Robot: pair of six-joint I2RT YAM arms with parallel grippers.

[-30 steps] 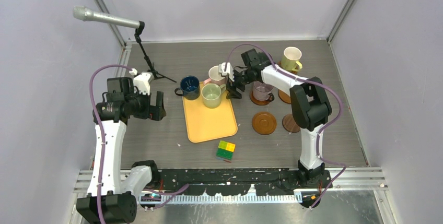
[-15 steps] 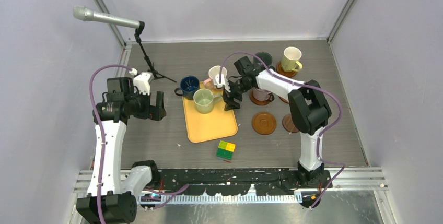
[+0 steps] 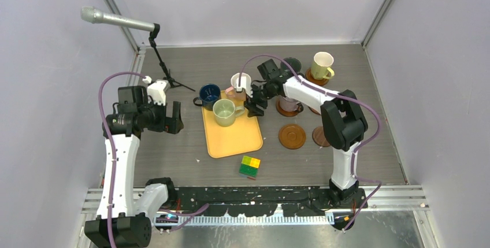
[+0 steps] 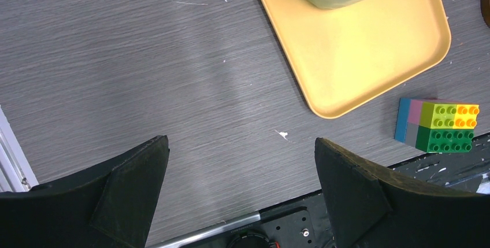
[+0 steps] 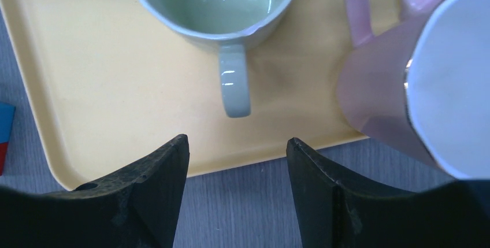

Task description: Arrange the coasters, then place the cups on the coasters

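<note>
On the orange tray (image 3: 234, 138) stands a light green cup (image 3: 223, 111), its handle (image 5: 236, 89) pointing at my right gripper (image 3: 252, 104). That gripper (image 5: 237, 144) is open and holds nothing, its tips just short of the handle at the tray's right edge. The white-pink cup (image 3: 240, 81) (image 5: 404, 86) stands close beside it. A dark blue cup (image 3: 208, 95) sits on the tray's back-left corner. The mauve cup (image 3: 289, 104) and the yellow-cream cup (image 3: 322, 64) each rest on a coaster. A dark cup (image 3: 292, 65) is at the back. Two coasters (image 3: 292, 136) (image 3: 321, 136) lie bare. My left gripper (image 3: 173, 118) (image 4: 241, 144) hangs open over bare table.
A multicoloured block (image 3: 249, 166) (image 4: 439, 125) lies near the front edge below the tray (image 4: 370, 57). A microphone stand (image 3: 164, 69) rises at the back left. Another coaster (image 3: 314, 108) is partly hidden under the right arm.
The light green cup has slid left on the tray and its handle has swung toward the right gripper. That gripper came nearer, jaws narrowing slightly. Left arm still.
</note>
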